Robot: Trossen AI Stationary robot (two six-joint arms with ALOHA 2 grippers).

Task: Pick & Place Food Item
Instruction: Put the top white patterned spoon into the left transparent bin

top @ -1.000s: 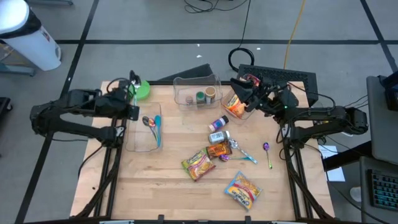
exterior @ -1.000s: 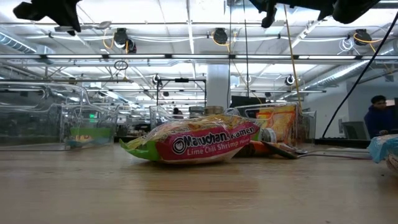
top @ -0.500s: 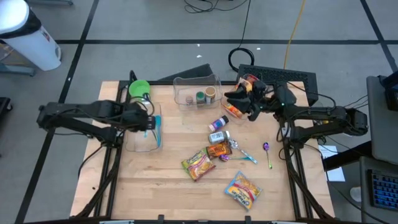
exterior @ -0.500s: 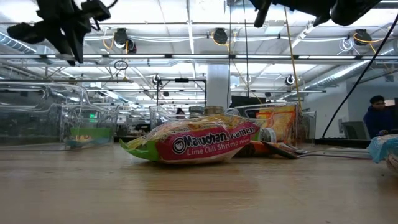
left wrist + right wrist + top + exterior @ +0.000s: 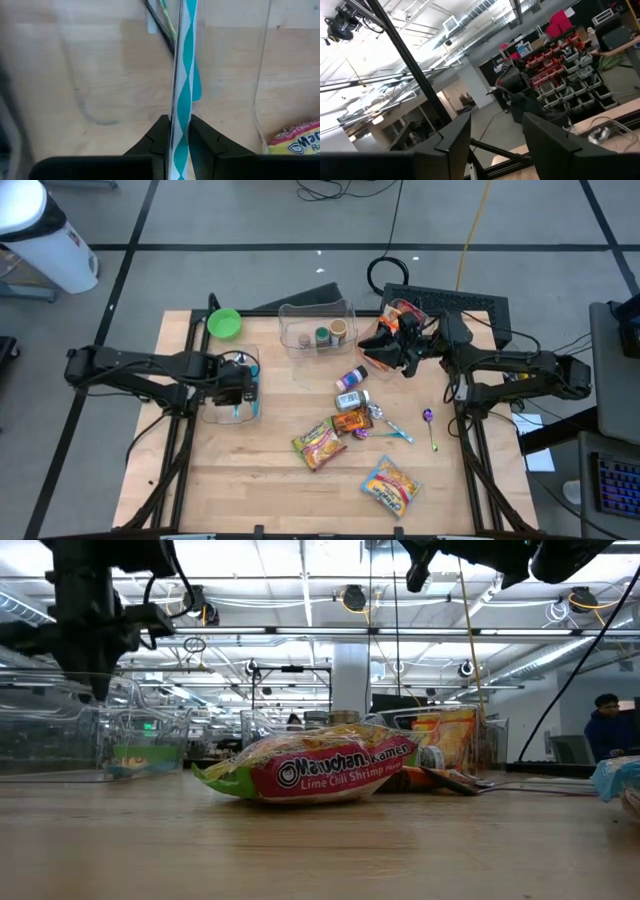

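My left gripper (image 5: pixel 240 380) points down into the clear bin (image 5: pixel 210 408) at the table's left, shut on a teal-and-white striped utensil (image 5: pixel 182 75). The low view shows it (image 5: pixel 98 690) just inside the bin's rim. A ramen packet (image 5: pixel 318 442) lies flat mid-table, and a second packet (image 5: pixel 390 485) lies nearer the front. My right gripper (image 5: pixel 388 350) hangs high at the far right beside an orange bag (image 5: pixel 376 352). Its fingers (image 5: pixel 496 120) stand open and tip upward toward the room, with nothing between them. My left gripper pinches the striped utensil's flat handle (image 5: pixel 181 107) between its two fingers. The fingers come from above, pointing down, and cross the utensil. The utensil is held roughly level; I cannot tell whether either end touches the bin's floor.
A teal utensil (image 5: pixel 196 85) and a dark spoon (image 5: pixel 160 25) lie in the same bin. A green bowl (image 5: pixel 224 323) sits at the far left. A second clear bin (image 5: pixel 317 325) holds jars. Small bottles, a can (image 5: pixel 352 420) and loose spoons (image 5: pixel 430 425) lie mid-right.
My left gripper has come down from beside the green bowl toward the table's near edge and right, into the clear bin, rolling its wrist as it sank. My right gripper has stayed in place but turned its wrist.
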